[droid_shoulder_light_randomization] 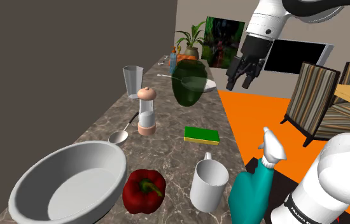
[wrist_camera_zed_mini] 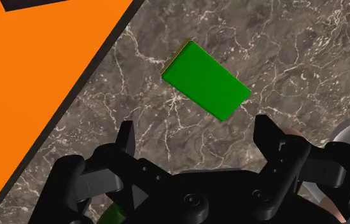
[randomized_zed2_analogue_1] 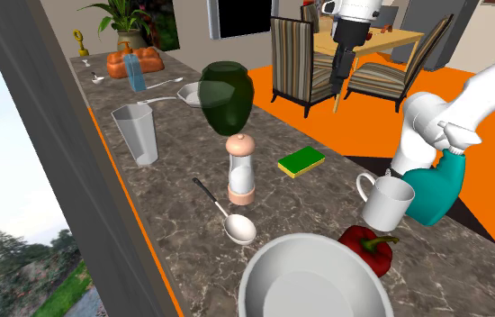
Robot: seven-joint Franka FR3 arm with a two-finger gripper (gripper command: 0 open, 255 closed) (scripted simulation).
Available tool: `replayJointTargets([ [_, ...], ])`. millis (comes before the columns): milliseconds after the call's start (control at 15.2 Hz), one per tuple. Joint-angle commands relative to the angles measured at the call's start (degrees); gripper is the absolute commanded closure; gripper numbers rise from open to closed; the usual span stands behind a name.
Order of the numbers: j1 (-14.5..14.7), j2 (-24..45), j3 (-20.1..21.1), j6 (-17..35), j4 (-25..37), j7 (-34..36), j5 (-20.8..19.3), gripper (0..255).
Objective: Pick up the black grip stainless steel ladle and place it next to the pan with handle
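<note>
The ladle (droid_shoulder_light_randomization: pixel 124 130) lies flat on the marble counter (droid_shoulder_light_randomization: pixel 167 153), its steel bowl toward the white bowl and its thin black handle pointing to the glass; it lies beside the pepper mill (randomized_zed2_analogue_1: pixel 240 169) in the second exterior view, ladle (randomized_zed2_analogue_1: pixel 228 214). The pan (randomized_zed2_analogue_1: pixel 192 94) with its long handle sits farther back, partly hidden by the dark green vase (droid_shoulder_light_randomization: pixel 189 81). My gripper (droid_shoulder_light_randomization: pixel 238 84) hangs high over the counter's edge by the orange floor, open and holding nothing. In the wrist view the gripper (wrist_camera_zed_mini: pixel 196 137) stands above a green sponge (wrist_camera_zed_mini: pixel 207 79), fingers wide apart.
On the counter stand a glass (droid_shoulder_light_randomization: pixel 133 81), a green sponge (droid_shoulder_light_randomization: pixel 202 135), a big white bowl (droid_shoulder_light_randomization: pixel 34 184), a red pepper (droid_shoulder_light_randomization: pixel 144 191), a white mug (droid_shoulder_light_randomization: pixel 208 184) and a teal spray bottle (droid_shoulder_light_randomization: pixel 253 191). Striped chairs (droid_shoulder_light_randomization: pixel 314 95) stand on the orange floor.
</note>
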Motion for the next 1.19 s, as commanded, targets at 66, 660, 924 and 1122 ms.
replayJointTargets([
  [66, 0.0, 1.3, 1.5, 0.7, 0.3, 2.1, 0.7, 0],
  [660, -1.1, 17.1, 13.8, 7.0, 7.5, 20.9, 4.0, 0],
  [924, -2.1, 26.0, 18.6, 9.1, 12.9, 29.7, 3.0, 0],
  [1122, -2.6, 33.3, 21.9, 10.3, 17.8, 36.6, 1.2, 0],
])
